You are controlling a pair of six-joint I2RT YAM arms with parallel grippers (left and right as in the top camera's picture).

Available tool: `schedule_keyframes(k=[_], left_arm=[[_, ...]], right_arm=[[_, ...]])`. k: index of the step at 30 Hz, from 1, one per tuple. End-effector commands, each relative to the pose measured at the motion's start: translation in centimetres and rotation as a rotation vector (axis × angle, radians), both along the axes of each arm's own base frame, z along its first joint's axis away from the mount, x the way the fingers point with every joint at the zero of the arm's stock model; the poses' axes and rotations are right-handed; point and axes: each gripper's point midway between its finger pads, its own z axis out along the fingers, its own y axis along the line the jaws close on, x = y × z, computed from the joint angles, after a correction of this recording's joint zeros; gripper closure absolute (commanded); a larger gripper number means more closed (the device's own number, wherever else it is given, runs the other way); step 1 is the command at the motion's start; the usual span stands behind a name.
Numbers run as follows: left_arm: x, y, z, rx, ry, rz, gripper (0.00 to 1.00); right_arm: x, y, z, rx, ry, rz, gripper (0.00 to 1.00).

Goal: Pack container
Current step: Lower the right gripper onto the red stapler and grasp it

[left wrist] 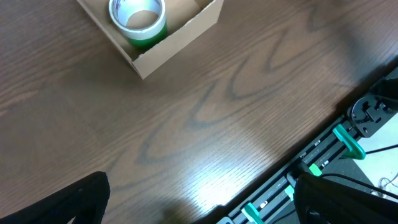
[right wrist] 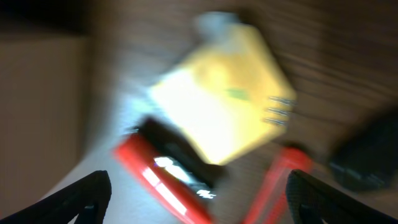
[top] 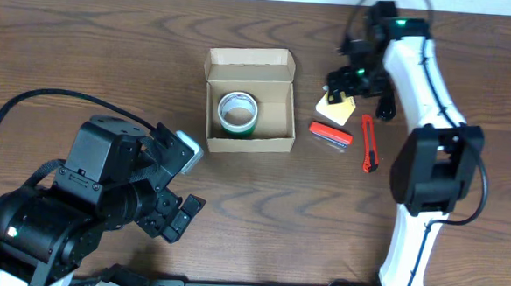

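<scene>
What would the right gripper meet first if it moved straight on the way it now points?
Most likely the yellow block, which sits straight ahead of the open right gripper in the wrist view. The picture is blurred, so depth is unclear; a red and black item lies close beside it.

Overhead view: even, soft light from above, sharp across the brown table (top: 85, 46). Shadows are short and faint, and the container (top: 249, 103) holds a mild shade along its inner walls. White arm casing reads bright but not blown. Left wrist view: wood grain is crisp, with a broad pale glare patch on the table (left wrist: 230, 177) at the near edge. The fingertips (left wrist: 68, 202) in the lower corners are black and soft-edged. Right wrist view: heavy blur throughout. The yellow block (right wrist: 221, 109) is smeared, the red item (right wrist: 168, 186) carries a white glint, and the upper left is dim.
</scene>
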Motion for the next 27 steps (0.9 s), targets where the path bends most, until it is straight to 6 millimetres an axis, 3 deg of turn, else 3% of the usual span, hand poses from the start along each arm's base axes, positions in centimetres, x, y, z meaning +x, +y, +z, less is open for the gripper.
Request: schedule_keyframes(k=[1, 6, 13, 27], left_arm=[[-0.1, -0.3, 0.6, -0.018, -0.006, -0.007, 0.05], [-0.1, -0.3, 0.6, -0.018, -0.006, -0.007, 0.05], [-0.1, -0.3, 0.6, -0.018, -0.006, -0.007, 0.05], [-0.1, -0.3, 0.6, -0.019, -0.006, -0.007, 0.05]], right_arm=[[-1.2, 3.2, 2.5, 0.028, -0.052, 0.208, 0.1], [-2.2, 4.0, 1.4, 0.0, -0.027, 0.253, 0.12], [-4.4, 3.2, -1.9, -0.034, 0.059, 0.251, 0.18], [-5.6, 1.2, -4.9, -0.131, 0.05, 0.139, 0.2]])
